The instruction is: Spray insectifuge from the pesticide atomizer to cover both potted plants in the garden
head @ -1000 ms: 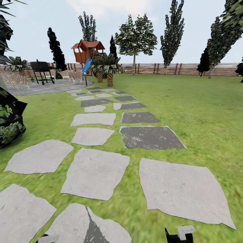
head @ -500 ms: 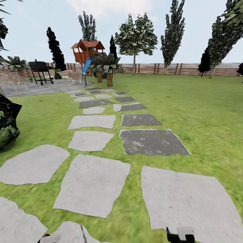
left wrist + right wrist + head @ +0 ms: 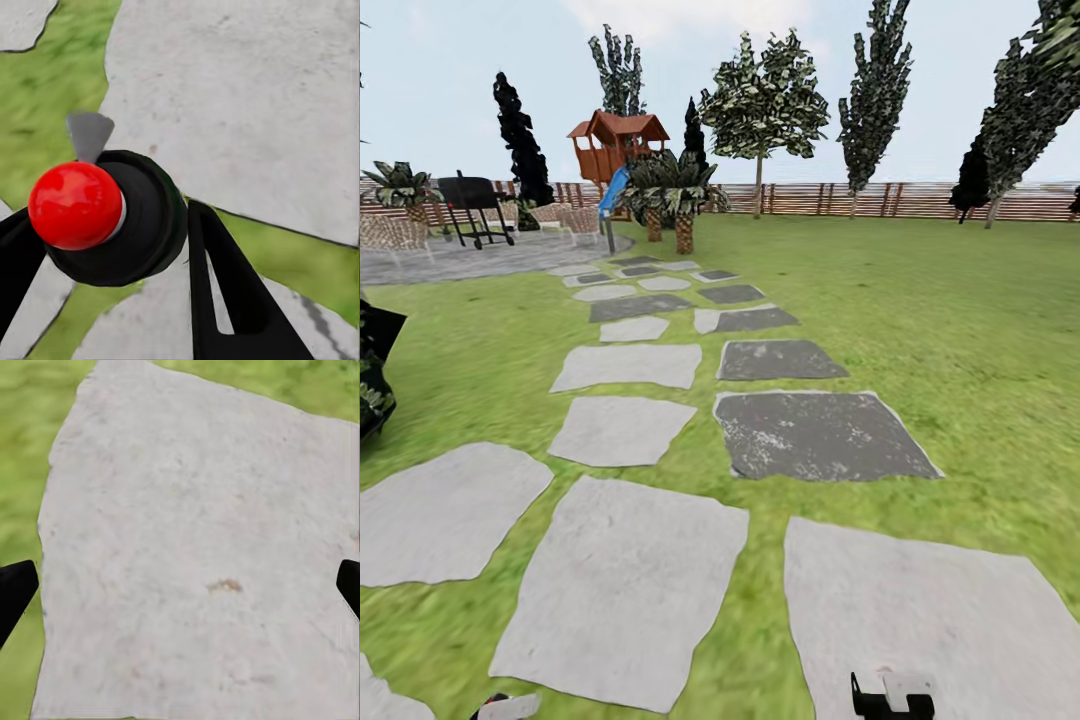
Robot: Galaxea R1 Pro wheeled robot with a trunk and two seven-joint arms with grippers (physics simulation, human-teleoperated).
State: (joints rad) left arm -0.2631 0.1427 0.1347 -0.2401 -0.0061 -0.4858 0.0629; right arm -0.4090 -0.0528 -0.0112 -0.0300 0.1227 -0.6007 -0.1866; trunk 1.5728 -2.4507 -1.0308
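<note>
The pesticide atomizer (image 3: 82, 206), a black body with a round red cap and a small grey nozzle, sits between the black fingers of my left gripper (image 3: 112, 251), which is shut on it above a grey stepping stone. My right gripper (image 3: 180, 585) is open, its fingertips far apart over a pale stone slab, with nothing between them. In the head view both grippers peek in at the bottom edge, the left gripper (image 3: 500, 708) and the right gripper (image 3: 890, 698). The garden lawn (image 3: 960, 330) stretches ahead. The potted plants are out of view.
A path of grey stepping stones (image 3: 625, 580) runs ahead toward a paved patio (image 3: 450, 262) at the far left with a black grill (image 3: 472, 205) and woven chairs. Palms (image 3: 675, 195), a red playhouse (image 3: 615, 145) and a wooden fence (image 3: 880, 200) stand beyond. A dark bush (image 3: 372, 375) borders the left.
The camera has moved forward along the path: the stones have slid toward the picture's bottom and the dark bush has slipped further off the left edge. Both grippers hold the same pose.
</note>
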